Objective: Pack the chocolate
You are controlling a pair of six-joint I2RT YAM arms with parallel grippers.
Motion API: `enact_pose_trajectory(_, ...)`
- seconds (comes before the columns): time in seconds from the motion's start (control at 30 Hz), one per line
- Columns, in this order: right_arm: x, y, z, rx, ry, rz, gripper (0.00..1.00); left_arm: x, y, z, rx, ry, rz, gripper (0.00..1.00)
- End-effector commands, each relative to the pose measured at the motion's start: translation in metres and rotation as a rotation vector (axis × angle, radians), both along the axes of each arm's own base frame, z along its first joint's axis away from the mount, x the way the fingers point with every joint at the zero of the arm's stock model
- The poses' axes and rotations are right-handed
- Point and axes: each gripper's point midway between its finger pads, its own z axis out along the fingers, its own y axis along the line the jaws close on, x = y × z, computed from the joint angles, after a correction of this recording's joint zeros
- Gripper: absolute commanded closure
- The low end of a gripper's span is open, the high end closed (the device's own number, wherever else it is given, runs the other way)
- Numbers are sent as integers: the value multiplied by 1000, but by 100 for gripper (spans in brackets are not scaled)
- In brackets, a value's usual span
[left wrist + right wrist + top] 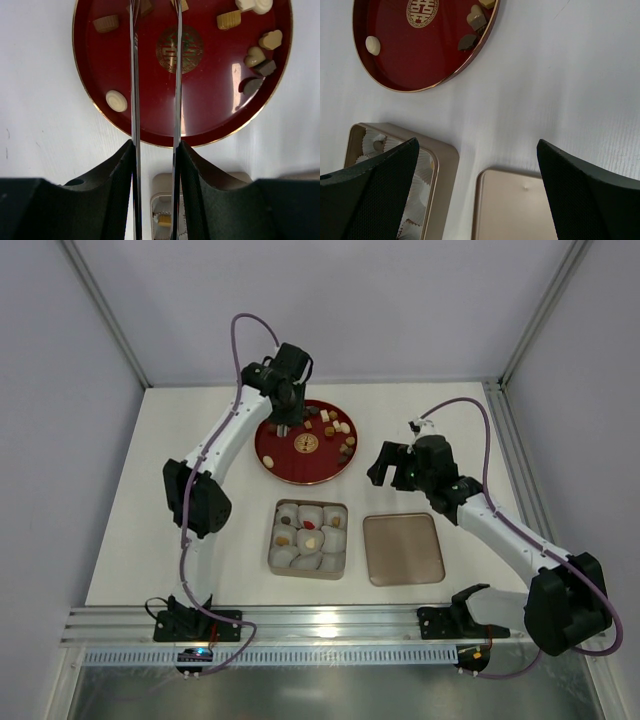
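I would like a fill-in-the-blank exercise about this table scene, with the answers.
The chocolates lie on a round ___ plate.
The paper cups in the box are ___.
In the top view, the flat lid lies to the ___ of the box.
The right hand is wide ___.
Missing words: red; white; right; open.

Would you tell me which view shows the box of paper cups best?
The top view: the whole box shows from above. The left wrist view catches only a sliver; the right wrist view, one end, partly hidden.
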Motion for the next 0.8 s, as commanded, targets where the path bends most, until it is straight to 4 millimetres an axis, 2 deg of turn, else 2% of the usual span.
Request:
enact_pose_trajectory(0.0,5,1,23,18,-64,9,0,17,12,8,43,-57,11,60)
enact_pose_trajectory(0.27,4,2,22,23,-62,11,0,27,27,-8,93,-35,11,59)
enact_pose_trajectory(0.77,3,1,17,15,-52,6,0,31,24,-38,62,24,-81,59)
